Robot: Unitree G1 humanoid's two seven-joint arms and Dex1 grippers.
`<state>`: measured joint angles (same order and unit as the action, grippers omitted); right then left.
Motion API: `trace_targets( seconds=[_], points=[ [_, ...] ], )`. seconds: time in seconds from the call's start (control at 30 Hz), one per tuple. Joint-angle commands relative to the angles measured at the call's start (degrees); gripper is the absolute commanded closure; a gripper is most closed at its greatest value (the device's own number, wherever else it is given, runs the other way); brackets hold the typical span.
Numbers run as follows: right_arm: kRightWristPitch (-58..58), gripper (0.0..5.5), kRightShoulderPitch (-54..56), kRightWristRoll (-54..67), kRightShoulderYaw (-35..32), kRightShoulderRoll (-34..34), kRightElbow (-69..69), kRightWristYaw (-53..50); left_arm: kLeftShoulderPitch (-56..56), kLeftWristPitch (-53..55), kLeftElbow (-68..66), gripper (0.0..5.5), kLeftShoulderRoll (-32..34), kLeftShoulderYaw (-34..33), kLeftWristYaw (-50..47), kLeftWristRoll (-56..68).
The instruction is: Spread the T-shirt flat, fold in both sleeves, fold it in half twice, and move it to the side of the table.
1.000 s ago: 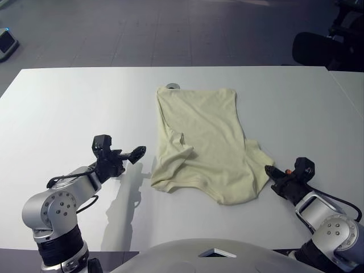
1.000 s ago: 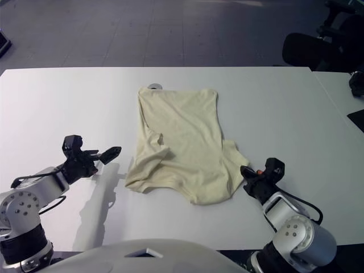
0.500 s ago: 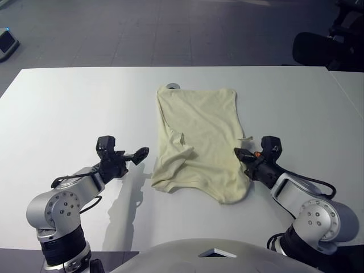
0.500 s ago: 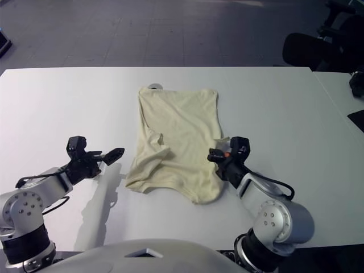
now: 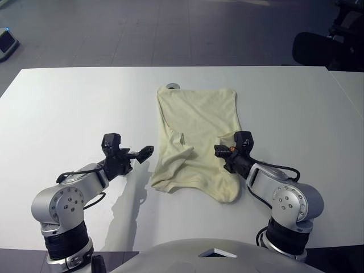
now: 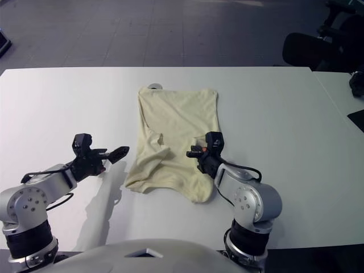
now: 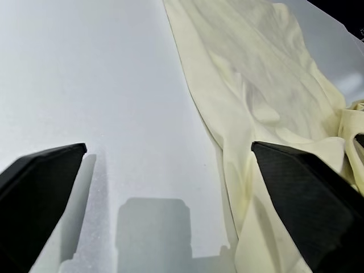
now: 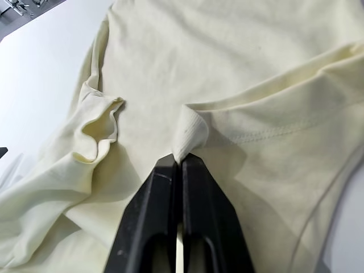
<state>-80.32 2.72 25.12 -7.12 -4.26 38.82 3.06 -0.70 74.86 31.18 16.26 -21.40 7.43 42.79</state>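
Note:
A pale yellow T-shirt lies on the white table, its left sleeve folded onto the body. My right gripper is over the shirt's middle right, shut on the right sleeve hem, which it holds pulled across the body. In the right wrist view the two black fingers pinch the ribbed cuff. My left gripper is open just left of the shirt's lower left edge, low over bare table. Its two dark fingertips frame the shirt's edge in the left wrist view.
A small round grey object lies at the shirt's far edge. Bare table stretches wide to the left and to the right. A second white table stands at the far right, with dark equipment behind it.
My right gripper has carried the right sleeve leftward from the shirt's lower right corner onto the body. My left gripper has edged slightly toward the shirt.

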Motion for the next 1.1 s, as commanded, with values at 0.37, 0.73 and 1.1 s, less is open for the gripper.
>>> trace_targets(
  seconds=[0.37, 0.73, 1.1],
  points=[
    [2.56, 4.5, -0.61, 3.57, 4.82, -2.98, 0.86, -0.51, 1.5, 0.21, -1.1, 0.1, 0.33, 1.23, -0.14, -0.42],
    [6.15, 2.64, -3.86, 4.55, -5.3, 29.63, 9.3, 11.49, -2.79, -15.78, 0.68, 0.1, 17.3, 14.03, 12.78, -11.03],
    [21.59, 0.97, -12.77, -5.93, 16.53, 42.06, 12.28, 15.34, -4.83, -22.23, -0.69, 0.1, 20.14, 17.5, 17.25, -16.28]
  ],
)
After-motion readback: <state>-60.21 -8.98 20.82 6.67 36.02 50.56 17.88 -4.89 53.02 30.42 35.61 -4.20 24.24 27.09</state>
